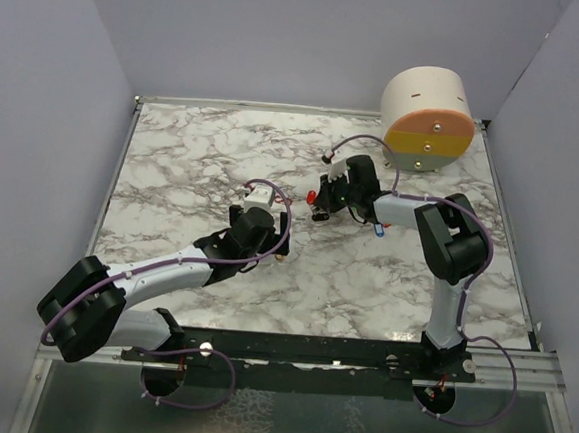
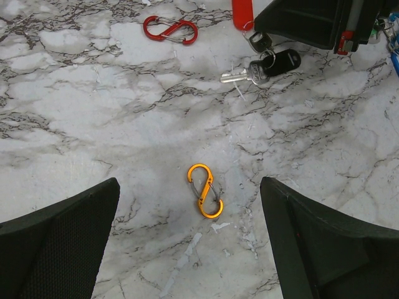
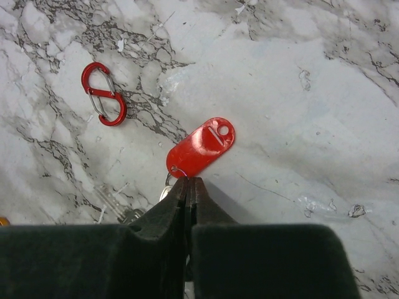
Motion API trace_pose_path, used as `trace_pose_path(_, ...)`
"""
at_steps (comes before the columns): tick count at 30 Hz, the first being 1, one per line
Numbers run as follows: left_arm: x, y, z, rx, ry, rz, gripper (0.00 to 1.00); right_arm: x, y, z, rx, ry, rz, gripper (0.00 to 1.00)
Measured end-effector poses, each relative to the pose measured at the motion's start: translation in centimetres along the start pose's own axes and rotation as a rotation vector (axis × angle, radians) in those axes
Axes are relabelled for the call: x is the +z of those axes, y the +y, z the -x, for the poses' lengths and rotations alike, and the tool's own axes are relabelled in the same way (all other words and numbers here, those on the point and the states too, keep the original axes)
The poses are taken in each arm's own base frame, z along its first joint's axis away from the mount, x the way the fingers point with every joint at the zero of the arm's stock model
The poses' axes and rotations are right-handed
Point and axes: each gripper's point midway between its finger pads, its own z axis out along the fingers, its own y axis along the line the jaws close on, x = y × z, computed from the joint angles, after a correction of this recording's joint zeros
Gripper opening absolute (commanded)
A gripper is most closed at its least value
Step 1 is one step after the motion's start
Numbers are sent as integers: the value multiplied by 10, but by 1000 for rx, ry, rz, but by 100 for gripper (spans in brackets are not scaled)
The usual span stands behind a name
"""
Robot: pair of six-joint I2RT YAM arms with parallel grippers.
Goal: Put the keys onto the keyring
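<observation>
Keys (image 2: 262, 67) with a red tag (image 3: 201, 148) are lying on the marble bench (image 1: 204, 160), the right tool (image 3: 188, 181) pinching shut on their thin ring. The left tool (image 2: 189, 182) is hanging wide open above the orange keyring (image 2: 205, 190), not touching it.

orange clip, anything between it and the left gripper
Nothing visible does. The orange clip lies alone on bare marble, seen in the gap of the open left gripper. The keys and the red clip lie farther off.

Marble table (image 1: 189, 153); cream drum (image 1: 427, 105) far-right.
</observation>
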Motion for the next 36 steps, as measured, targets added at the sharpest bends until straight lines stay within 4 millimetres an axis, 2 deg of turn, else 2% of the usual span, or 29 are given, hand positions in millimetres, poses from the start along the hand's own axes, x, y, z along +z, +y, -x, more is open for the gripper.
trace_pose_path(6,0,0,0,0,0,0,97,-3,1,-6,0,-2,-3,1)
trace_pose_path(10,0,0,0,0,0,0,97,-12,3,-7,-5,-14,-13,0)
trace_pose_path(14,1,0,-1,0,2,1,97,-25,6,1,-19,-57,-24,1)
trace_pose_path(22,5,1,-7,7,20,4,96,-51,15,30,-60,-174,-37,1)
trace_pose_path(28,6,3,-8,7,25,12,96,-61,19,33,-69,-201,-45,1)
trace_pose_path(31,8,3,-9,9,29,15,96,-62,18,31,-62,-197,-55,11)
trace_pose_path(36,8,3,-9,9,29,16,96,-60,10,26,-11,-157,-98,49)
